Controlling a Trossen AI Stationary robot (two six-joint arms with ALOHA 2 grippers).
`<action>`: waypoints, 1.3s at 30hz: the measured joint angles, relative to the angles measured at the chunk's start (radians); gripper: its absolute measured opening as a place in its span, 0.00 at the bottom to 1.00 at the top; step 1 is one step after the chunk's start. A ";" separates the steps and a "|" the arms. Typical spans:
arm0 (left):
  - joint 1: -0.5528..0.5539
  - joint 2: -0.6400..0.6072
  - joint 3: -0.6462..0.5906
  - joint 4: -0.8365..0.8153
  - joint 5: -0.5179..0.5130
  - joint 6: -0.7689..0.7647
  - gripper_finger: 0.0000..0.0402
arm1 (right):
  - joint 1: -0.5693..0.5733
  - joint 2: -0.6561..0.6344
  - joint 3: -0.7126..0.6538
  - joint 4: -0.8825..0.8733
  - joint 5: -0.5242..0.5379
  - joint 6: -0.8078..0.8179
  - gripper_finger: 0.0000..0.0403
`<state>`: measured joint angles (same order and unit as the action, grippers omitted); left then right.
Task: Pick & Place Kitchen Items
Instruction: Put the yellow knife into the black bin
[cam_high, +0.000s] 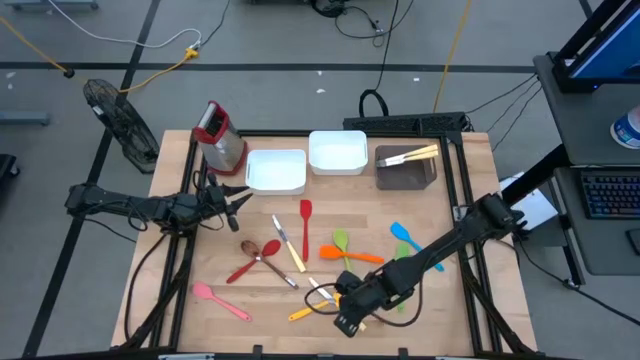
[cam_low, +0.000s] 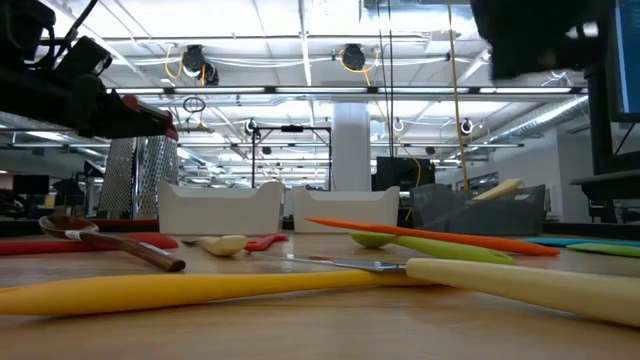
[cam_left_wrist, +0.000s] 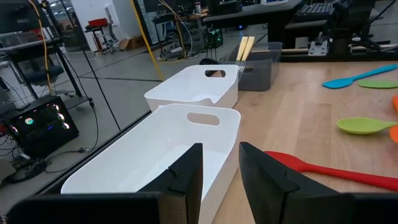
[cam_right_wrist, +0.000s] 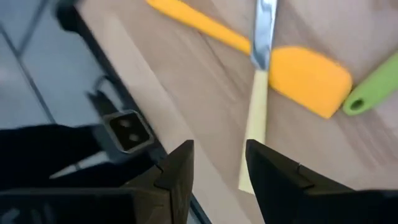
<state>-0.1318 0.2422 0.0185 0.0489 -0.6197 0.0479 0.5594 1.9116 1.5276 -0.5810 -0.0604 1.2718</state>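
Note:
Several coloured utensils lie flat on the wooden table: a red spatula, a pink one, an orange one and a blue one. A yellow spatula lies near the front edge. A pale-handled steel knife lies across its shaft, next to its blade. My right gripper is open and low over the front edge, with the knife's handle end just ahead of its gap. My left gripper is open and empty at the near left corner of a white tray.
Along the far side stand two white trays, a dark tray holding pale-handled utensils, and a red-topped metal box. A brown spoon and a red spoon cross at centre left. The table's black frame edge is right beside my right gripper.

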 joint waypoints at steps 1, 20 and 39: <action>0.000 0.000 0.000 0.000 0.000 0.000 0.26 | 0.001 0.016 0.000 0.004 -0.016 0.000 0.35; 0.000 0.000 0.000 0.000 0.000 0.000 0.26 | 0.005 0.081 0.000 0.025 0.063 0.044 0.35; 0.000 0.000 0.000 0.000 0.000 0.001 0.26 | 0.010 0.149 0.000 0.014 0.087 0.052 0.35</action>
<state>-0.1318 0.2424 0.0185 0.0486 -0.6193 0.0490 0.5694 2.0608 1.5280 -0.5665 0.0261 1.3238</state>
